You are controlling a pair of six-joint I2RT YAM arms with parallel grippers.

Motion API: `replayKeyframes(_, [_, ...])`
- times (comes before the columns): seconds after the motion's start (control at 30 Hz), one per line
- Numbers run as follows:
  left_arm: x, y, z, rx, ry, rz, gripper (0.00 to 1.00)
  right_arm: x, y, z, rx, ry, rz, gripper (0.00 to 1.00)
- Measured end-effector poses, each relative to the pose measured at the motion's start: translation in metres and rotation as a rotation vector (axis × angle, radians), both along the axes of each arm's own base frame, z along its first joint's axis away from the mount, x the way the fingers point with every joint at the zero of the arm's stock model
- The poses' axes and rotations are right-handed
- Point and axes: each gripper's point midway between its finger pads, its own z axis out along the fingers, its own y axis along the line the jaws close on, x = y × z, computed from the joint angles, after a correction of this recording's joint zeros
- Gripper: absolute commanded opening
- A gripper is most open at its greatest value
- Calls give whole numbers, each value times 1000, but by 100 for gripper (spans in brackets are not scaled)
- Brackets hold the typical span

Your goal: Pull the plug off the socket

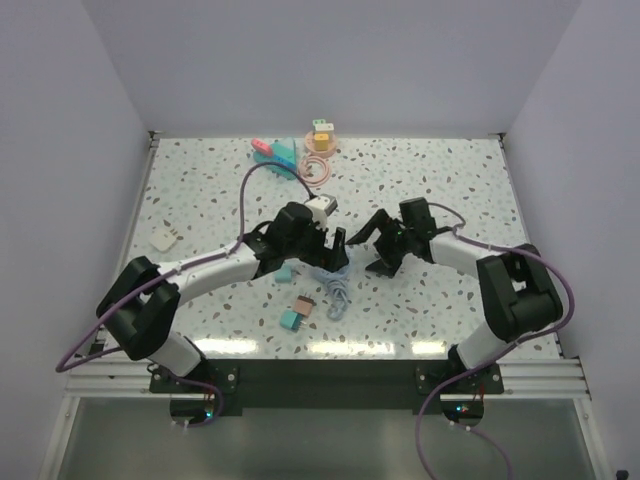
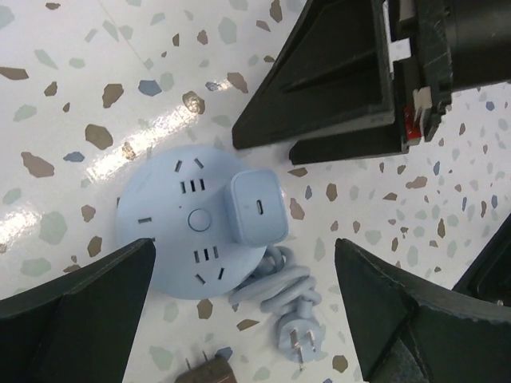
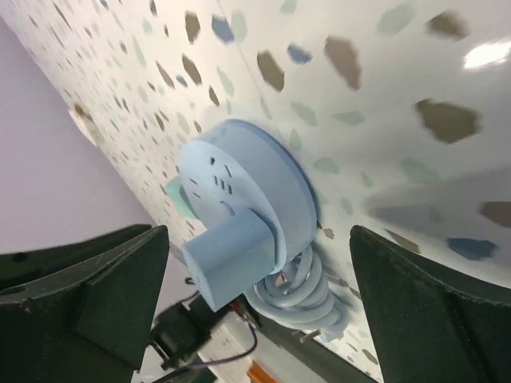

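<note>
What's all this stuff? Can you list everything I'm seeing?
Round socket: one, pale blue, mid-table.
Plug: one, pale blue cube, in the socket.
Cord: one, pale blue, coiled beside the socket.
Loose plugs: two, teal and brown, near edge.
Teal piece: one, beside the socket.
Adapter: one, white, left side.
Far clutter: several pieces, pink, teal, orange, far edge.
Table: one, speckled white.
Left claw: one, black, open over socket.
Right claw: one, black, open facing plug.
</note>
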Motion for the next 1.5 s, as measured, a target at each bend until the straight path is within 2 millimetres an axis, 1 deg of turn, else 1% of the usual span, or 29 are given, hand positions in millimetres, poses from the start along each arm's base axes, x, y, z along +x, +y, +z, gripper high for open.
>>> replayKeyframes(0.1, [4,-10,2,16,0,13,100,14,-28,11,-31,-19,-80,99])
replayKeyframes(0.17, [6,-15,-1,39,5,17,100,19,-41,16,-50,-28,-112,99])
replayKeyframes(0.27, [7,-21,-13,93,22,20,100,21,-50,20,-60,-32,-126,99])
replayKeyframes(0.37, [2,-27,-29,149,40,1,100,17,-53,18,-70,-15,-124,99])
replayKeyframes(0.47, [-4,-28,-43,191,52,-22,87,15,-53,17,-76,-14,-115,99])
replayKeyframes(0.5, [-4,-28,-46,203,44,-32,76,15,-54,16,-78,-17,-111,99])
replayKeyframes(0.57, [-3,-29,-45,207,33,-43,60,14,-54,15,-81,-21,-102,99])
replayKeyframes(0.6, [-3,-29,-46,210,26,-53,43,12,-54,14,-84,-21,-96,99])
replayKeyframes(0.67, [-4,-31,-44,199,24,-70,33,9,-55,11,-91,-21,-83,98])
replayKeyframes(0.7, [-3,-31,-44,200,19,-75,28,8,-55,9,-96,-22,-75,98])
replayKeyframes(0.8, [-5,-33,-44,195,15,-99,22,3,-54,8,-93,-29,-42,97])
replayKeyframes(0.87, [-6,-34,-44,191,8,-114,23,2,-52,10,-81,-42,-15,97])
replayKeyframes(0.9, [-7,-34,-43,190,2,-124,27,2,-50,10,-76,-51,-2,97])
replayKeyframes(0.93, [-8,-33,-43,192,-2,-129,26,2,-50,10,-73,-57,10,97])
replayKeyframes(0.97, [-9,-32,-43,195,-7,-137,23,1,-48,10,-66,-60,24,97])
replayKeyframes(1.0, [-11,-31,-43,198,-13,-150,6,0,-48,9,-65,-61,36,97])
replayKeyframes(1.03, [-12,-30,-42,200,-17,-161,0,-1,-47,7,-62,-59,49,97])
replayKeyframes(1.07, [-14,-28,-42,202,-24,-175,0,-2,-45,6,-56,-56,63,97])
replayKeyframes(1.17, [-21,-24,-37,200,-47,-221,0,-5,-41,1,-34,-44,103,97])
replayKeyframes(1.23, [-29,-22,-29,179,-74,-263,0,-5,-36,1,-7,-40,135,99])
replayKeyframes(1.3, [-37,-21,-15,143,-110,-307,0,-3,-31,3,23,-47,172,99])
replayKeyframes(1.5, [-55,-30,34,-14,-226,-413,0,6,-16,17,116,-100,223,99])
